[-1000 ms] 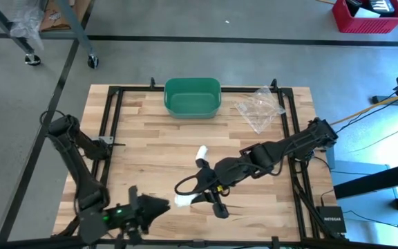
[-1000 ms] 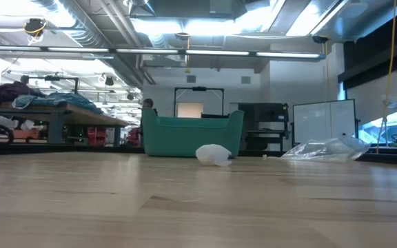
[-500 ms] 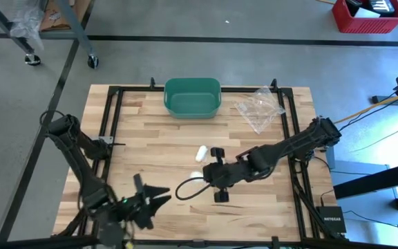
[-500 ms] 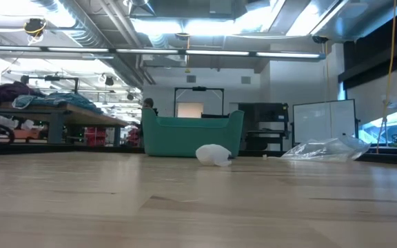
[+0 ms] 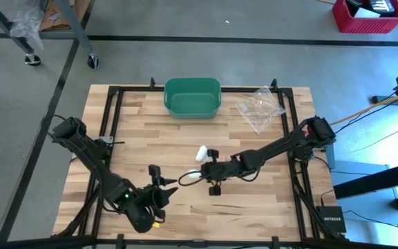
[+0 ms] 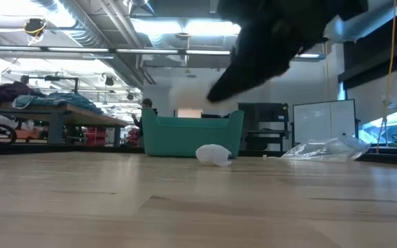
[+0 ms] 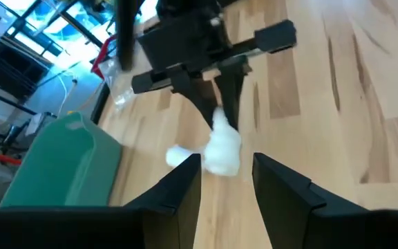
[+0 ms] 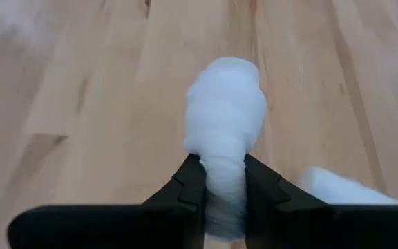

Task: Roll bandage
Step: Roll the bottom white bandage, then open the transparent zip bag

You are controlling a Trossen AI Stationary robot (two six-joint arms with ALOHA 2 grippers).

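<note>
Now right claw (image 8: pixel 218 181) clamps the white bandage (image 8: pixel 224 124) above desk (image 5: pixel 268 200) centre; left claw (image 7: pixel 226 181) hangs nearby, fingers apart, w/ nothing held.

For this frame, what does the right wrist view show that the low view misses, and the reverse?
Only the right wrist view: the right gripper shut on a soft white bandage wad above the wooden table.

Only the low view: the green plastic bin, a crumpled clear plastic bag and the room behind.

Both: the wooden tabletop. The white lump lying in the low view is not that same wad.
</note>
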